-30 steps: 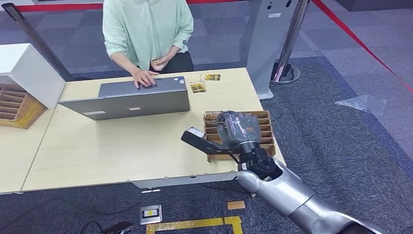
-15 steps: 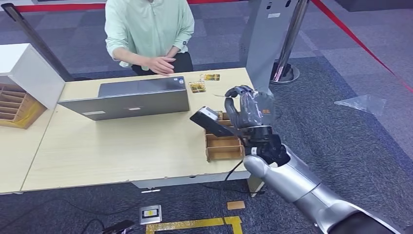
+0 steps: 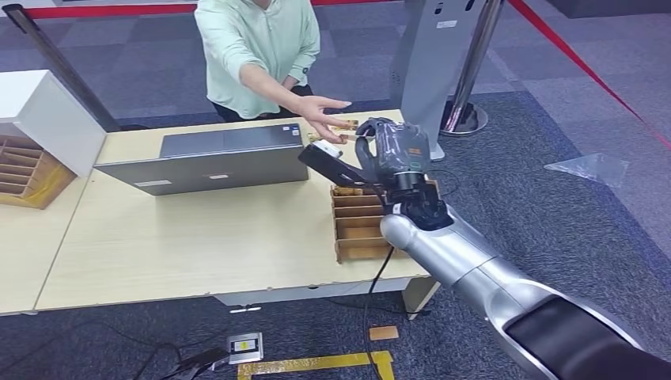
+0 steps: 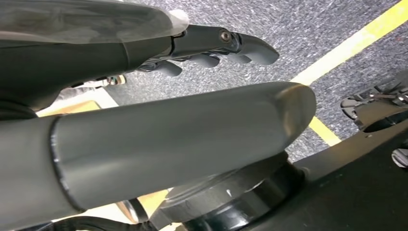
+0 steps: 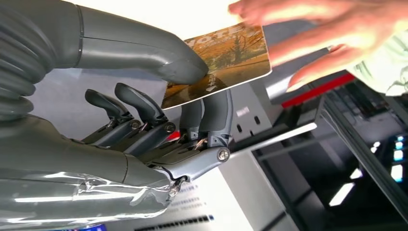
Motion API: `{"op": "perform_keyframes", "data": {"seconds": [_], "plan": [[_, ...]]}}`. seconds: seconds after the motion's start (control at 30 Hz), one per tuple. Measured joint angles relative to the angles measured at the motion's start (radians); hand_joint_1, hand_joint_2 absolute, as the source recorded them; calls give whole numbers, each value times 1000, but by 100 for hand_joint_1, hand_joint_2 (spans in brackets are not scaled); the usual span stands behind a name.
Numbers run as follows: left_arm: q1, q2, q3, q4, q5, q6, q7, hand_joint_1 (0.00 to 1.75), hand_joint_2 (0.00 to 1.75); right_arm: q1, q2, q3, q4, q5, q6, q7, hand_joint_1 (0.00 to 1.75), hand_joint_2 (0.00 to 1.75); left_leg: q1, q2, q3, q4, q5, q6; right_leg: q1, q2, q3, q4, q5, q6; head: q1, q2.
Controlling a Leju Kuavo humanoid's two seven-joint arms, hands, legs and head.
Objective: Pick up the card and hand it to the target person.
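Observation:
My right hand is raised above the table's far right part and pinches the card between thumb and fingers. In the right wrist view the card shows an orange-brown picture, with my thumb on top and the fingers beneath. The person in a pale green shirt sits behind the table. Their outstretched hand hovers just above the card, and its fingers reach the card's far edge. My left hand hangs over the carpet and holds nothing.
A grey laptop lies on the wooden table. A slotted wooden card box sits below my right forearm. Loose cards lie near the table's far edge. A white cabinet stands left, a grey post behind.
My right arm lifted the card from over the slotted box, up and toward the person. The person's hand left the laptop and reached out over the card.

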Motion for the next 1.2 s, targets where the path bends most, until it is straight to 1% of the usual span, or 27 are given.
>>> {"op": "perform_keyframes", "data": {"seconds": [0.13, 0.27, 0.3, 0.4, 0.43, 0.63, 0.8, 0.93, 1.0, 1.07, 1.17, 1.2], "plan": [[-5, -6, -1, 0, -5, -4, 3, 0, 0, -40, 27, 0, 84, -36, -8, -5, 161, 175, 0, 0, 0, 0, 0, 0, 0, 0, 0, 0, 0, 0, -1, 0], [-7, -10, -2, 0, -9, -6, 4, 0, 0, -57, 39, 0, 128, -56, -18, -7, 160, 175, 0, 0, 0, 0, 0, 0, 0, 0, 0, 0, 0, 0, 0, 0], [-8, -10, -2, 0, -10, -6, 4, 0, 0, -60, 41, 0, 138, -62, -21, -9, 127, 175, 0, 0, 0, 0, 0, 0, 0, 0, 0, 0, 0, 0, 0, 0], [-11, -11, -8, 0, -10, -6, 4, 0, 0, -70, 45, 0, 169, -77, -25, -19, 8, 175, 0, 0, 0, 0, 0, 0, 0, 0, 0, 0, 0, 0, 0, 0], [-11, -11, -11, 0, -11, -7, 4, 0, 0, -72, 46, 0, 178, -82, -26, -23, 0, 175, 0, 0, 0, 0, 0, 0, 0, 0, 0, 0, 0, 0, 0, 0], [-15, -12, -19, 0, -11, -7, 4, 0, 0, -70, 52, 1, 205, -106, -27, -59, 0, 175, 0, 0, 0, 0, 0, 0, 0, 0, -1, 0, 0, 0, 0, 0], [-15, -12, -25, 0, -11, -8, 4, 0, 0, -57, 54, 10, 216, -117, -25, -69, 0, 175, 0, 0, 0, 0, 0, 0, 0, 0, -1, 0, 0, 0, 0, 0], [-15, -11, -25, 0, -5, -5, 2, 0, 0, -30, 54, 12, 209, -144, -62, -81, 0, 175, 0, 0, 0, 0, 0, 0, 0, 0, 0, 0, 0, 0, 0, 0], [-12, -10, -25, 0, 2, 2, -5, 0, 0, 2, 54, 11, 182, -202, -101, -109, 0, 175, 0, 0, 0, 0, 0, 0, 0, 0, -1, 0, 0, 0, 0, 0], [-5, -6, -25, 0, 12, 10, -15, 0, 0, 49, 53, 6, 137, -301, -136, -158, 0, 175, 0, 0, 0, 0, 0, 0, 0, 0, -1, 0, 0, 0, 1, 0], [8, 2, -25, 0, 25, 20, -35, 0, 0, 129, 47, -5, 57, -485, -141, -260, 0, 175, 0, 0, 0, 0, 0, 0, 0, 1, -1, -1, 0, 0, 0, 0], [11, 4, -25, 0, 28, 21, -39, 0, 0, 143, 45, -7, 43, -519, -138, -280, 0, 175, 0, 0, 0, 0, -1, 0, 0, 1, -1, -1, 0, 0, 0, 0]]}}
